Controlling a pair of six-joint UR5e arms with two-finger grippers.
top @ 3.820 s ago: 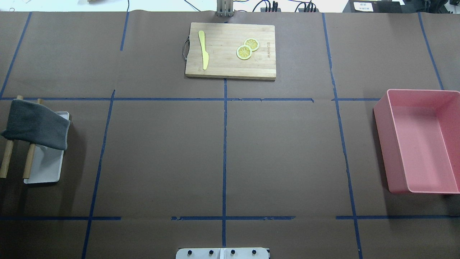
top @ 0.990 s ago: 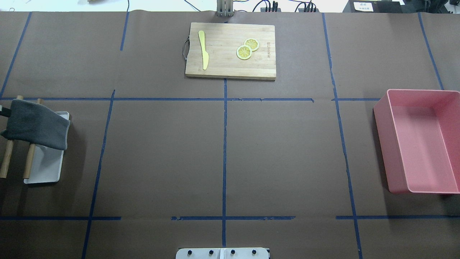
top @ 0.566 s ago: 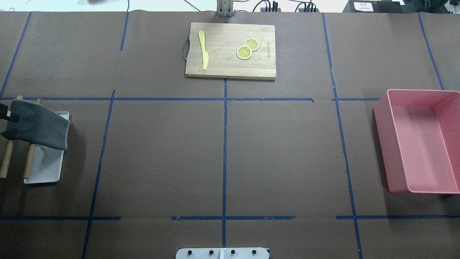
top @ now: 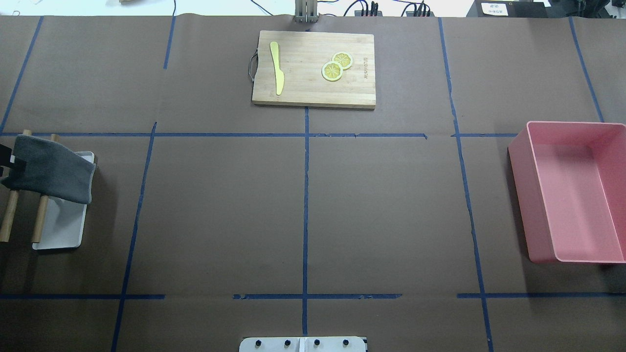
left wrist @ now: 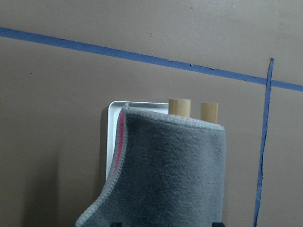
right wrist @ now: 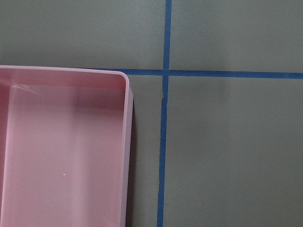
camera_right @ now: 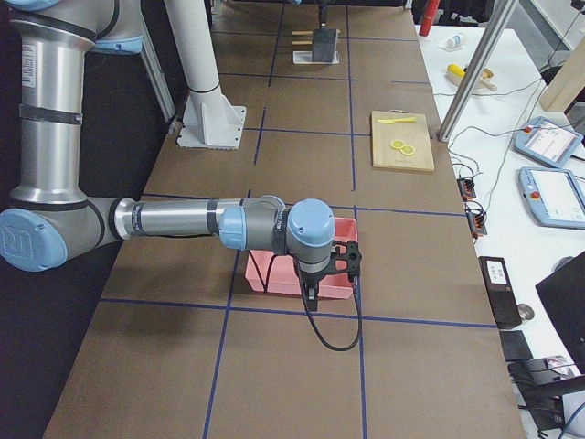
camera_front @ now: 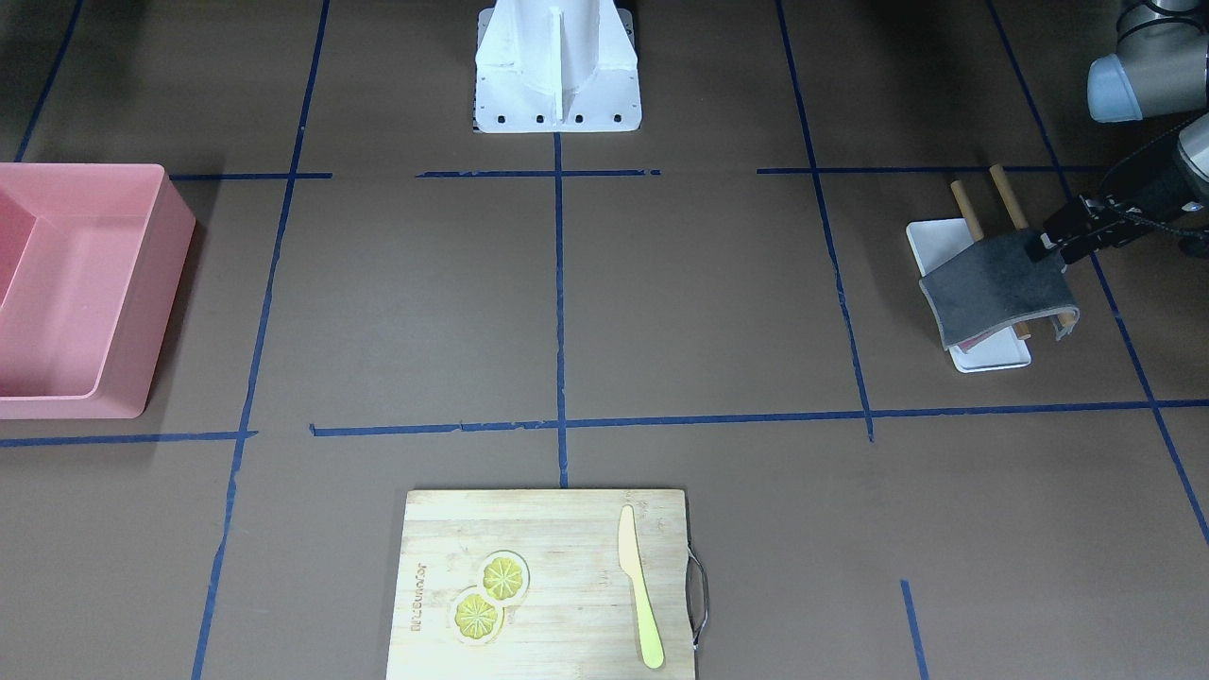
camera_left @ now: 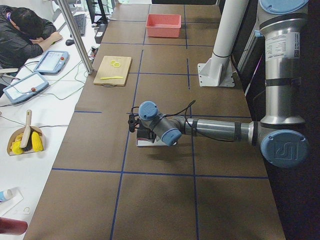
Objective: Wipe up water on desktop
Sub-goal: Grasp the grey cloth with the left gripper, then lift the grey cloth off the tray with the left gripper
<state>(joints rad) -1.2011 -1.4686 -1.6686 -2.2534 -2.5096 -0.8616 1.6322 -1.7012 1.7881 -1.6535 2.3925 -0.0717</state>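
Note:
The desktop [top: 220, 210] is dark brown with blue tape lines; I make out no water on it. A grey cloth [top: 51, 168] hangs over two wooden rods [top: 39, 220] above a white tray [top: 63, 230] at the far left. My left gripper [top: 11, 163] comes in from the left edge, open, with its fingers on either side of the cloth's outer edge [camera_front: 1060, 241]. In the left wrist view the cloth [left wrist: 170, 175] fills the lower middle. My right gripper [camera_right: 331, 265] hovers over the pink bin [camera_right: 274, 274]; it is open.
A bamboo cutting board [top: 313, 93] with a yellow knife [top: 278, 68] and two lemon slices [top: 336, 66] lies at the far middle. The pink bin [top: 533, 195] stands at the right edge. The robot's white base plate [top: 303, 344] sits at the near edge.
The left gripper has come into view at the left edge and moved up to the cloth's outer edge. The cloth, the board and the bin have stayed put.

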